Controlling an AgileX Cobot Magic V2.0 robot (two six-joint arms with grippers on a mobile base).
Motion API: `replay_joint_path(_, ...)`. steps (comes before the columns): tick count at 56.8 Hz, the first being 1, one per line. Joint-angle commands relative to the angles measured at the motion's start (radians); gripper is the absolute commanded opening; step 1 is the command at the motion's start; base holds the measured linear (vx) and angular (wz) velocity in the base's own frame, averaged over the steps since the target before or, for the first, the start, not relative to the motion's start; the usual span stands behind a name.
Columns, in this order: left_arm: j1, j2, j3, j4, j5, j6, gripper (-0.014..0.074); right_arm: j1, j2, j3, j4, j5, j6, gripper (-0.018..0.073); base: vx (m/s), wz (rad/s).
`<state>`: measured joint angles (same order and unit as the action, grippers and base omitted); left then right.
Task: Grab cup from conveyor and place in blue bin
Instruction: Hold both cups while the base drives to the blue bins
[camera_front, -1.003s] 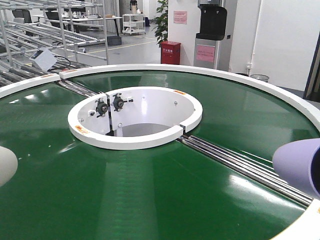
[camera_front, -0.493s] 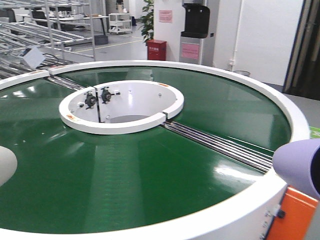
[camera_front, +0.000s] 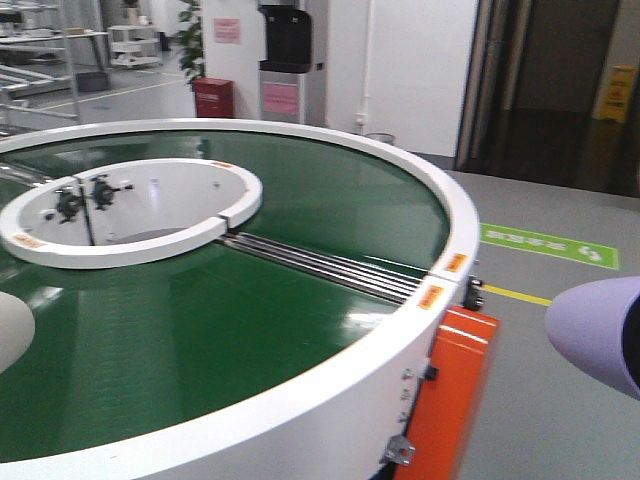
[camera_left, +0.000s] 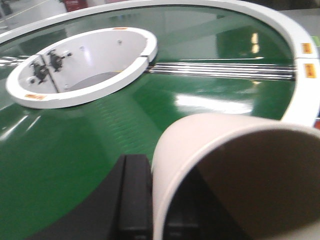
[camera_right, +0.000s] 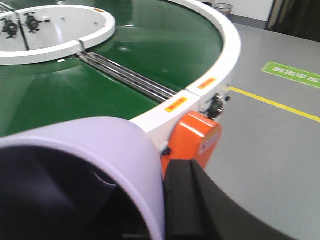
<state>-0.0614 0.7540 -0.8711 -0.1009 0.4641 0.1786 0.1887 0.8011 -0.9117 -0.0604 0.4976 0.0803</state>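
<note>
With the left gripper (camera_left: 150, 210) clamped on the cream cup (camera_left: 240, 170) above the conveyor (camera_front: 250, 300) and the right gripper (camera_right: 162, 205) clamped on the lilac cup (camera_right: 100, 145), maintain both grips and release only above the blue bin, which is not in view.

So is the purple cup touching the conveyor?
Apart. In the front view the purple cup hangs over the floor, and floor shows between it and the conveyor rim.

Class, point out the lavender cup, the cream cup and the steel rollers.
lavender cup (camera_right: 100, 132), right wrist view, outer wall.
cream cup (camera_left: 185, 145), left wrist view, outer wall.
steel rollers (camera_front: 325, 265), front view, middle span.
</note>
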Motion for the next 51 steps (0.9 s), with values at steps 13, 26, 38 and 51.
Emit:
replay_joint_path(13, 0.001, -0.002, -0.03, -0.014, -0.088, -0.001, -0.0006, 0.0, -0.001, -0.032, -0.008, -0.087, 0.0, -0.0009, -0.05, -0.4)
replay_joint_path(26, 0.001, -0.002, -0.03, -0.014, -0.088, -0.001, -0.0006, 0.0, -0.001, -0.032, -0.008, -0.087, 0.0, -0.0009, -0.01, -0.37)
replay_joint_path(38, 0.001, -0.002, -0.03, -0.014, -0.088, -0.001, -0.0006, 0.0, -0.001, -0.032, -0.008, -0.087, 0.0, -0.0009, 0.05, -0.33)
replay_joint_path(51, 0.001, -0.002, -0.03, -0.014, -0.088, -0.001, -0.0006, 0.0, -0.001, -0.032, -0.008, -0.087, 0.0, -0.0009, 0.11, -0.42)
